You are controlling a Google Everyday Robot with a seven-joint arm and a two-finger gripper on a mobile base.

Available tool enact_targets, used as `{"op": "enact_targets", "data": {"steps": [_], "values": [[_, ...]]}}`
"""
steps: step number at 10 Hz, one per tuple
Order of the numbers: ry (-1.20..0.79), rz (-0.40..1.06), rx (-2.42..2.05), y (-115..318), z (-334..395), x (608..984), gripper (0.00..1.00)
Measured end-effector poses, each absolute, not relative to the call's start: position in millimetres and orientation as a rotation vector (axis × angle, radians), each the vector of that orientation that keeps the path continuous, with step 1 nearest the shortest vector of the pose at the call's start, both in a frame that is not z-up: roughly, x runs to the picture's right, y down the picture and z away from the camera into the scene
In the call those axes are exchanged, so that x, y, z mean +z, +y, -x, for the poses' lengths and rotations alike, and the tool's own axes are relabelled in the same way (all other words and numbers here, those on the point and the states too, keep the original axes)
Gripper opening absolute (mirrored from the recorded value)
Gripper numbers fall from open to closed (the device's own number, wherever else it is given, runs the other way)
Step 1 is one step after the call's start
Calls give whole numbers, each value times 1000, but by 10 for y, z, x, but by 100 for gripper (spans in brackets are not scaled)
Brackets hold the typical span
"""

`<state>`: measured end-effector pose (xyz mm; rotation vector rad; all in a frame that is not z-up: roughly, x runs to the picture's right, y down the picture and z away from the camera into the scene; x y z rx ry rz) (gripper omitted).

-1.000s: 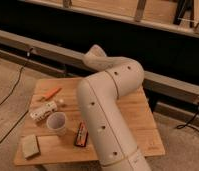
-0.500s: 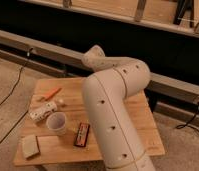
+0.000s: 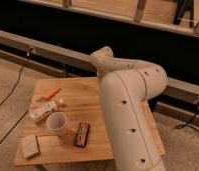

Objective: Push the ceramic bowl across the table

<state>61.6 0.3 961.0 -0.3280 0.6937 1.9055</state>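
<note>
The ceramic bowl (image 3: 56,123) stands upright on the near-left part of the table (image 3: 90,97), well apart from the bulky arm (image 3: 128,115) on its camera-left side. The gripper is hidden from view, so its state cannot be told.

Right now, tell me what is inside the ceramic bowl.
The ceramic bowl looks empty: only its pale inner wall shows; its near rim hides the bottom. The gripper is out of view.
</note>
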Motion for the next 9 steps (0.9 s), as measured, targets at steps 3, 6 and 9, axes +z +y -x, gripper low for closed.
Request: {"op": "enact_targets", "data": {"steps": [3,6,9], "values": [[674,392,1890,45,-629,9807,65],[725,320,1921,-63,-922,9927,65],[845,32,1997,-385,-1564,9778,65]]}}
